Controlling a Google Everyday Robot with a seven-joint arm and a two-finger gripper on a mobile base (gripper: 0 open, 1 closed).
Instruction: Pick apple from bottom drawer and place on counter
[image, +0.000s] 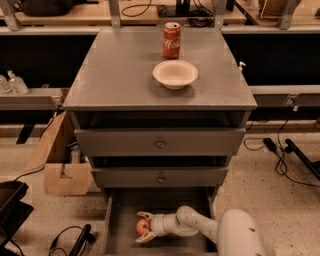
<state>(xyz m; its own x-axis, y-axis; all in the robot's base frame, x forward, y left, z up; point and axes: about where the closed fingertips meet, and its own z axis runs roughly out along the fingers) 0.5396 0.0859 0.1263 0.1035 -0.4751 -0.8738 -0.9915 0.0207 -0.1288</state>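
The hand (143, 227) is reaching down inside the bottom drawer (120, 212), which is standing pulled out at the foot of the cabinet. The white arm (200, 227) is coming in low from the right, running almost level over the drawer floor. I judge it is lying this flat because the shut middle drawer (160, 177) is overhanging the space and leaving little room above.

The apple (141, 228) is sitting on the drawer floor, left of centre and towards the front. The hand is partly open, with one finger (145, 215) on the far side of the fruit and the other on the near side. The apple is lying between them, and neither finger is visibly pressing on it. That bracketing suggests the grasp is lined up and already closing.

The apple is round, so it is offering no real long axis. Which way its stem is pointing cannot be told. A squeeze across the middle should be working from this angle.

Up on the desk (115, 75), the Coca-Cola can (171, 41) is standing upright at the back. The cream bowl (175, 74) is sitting just in front of it. The left half is looking like the easier landing spot.
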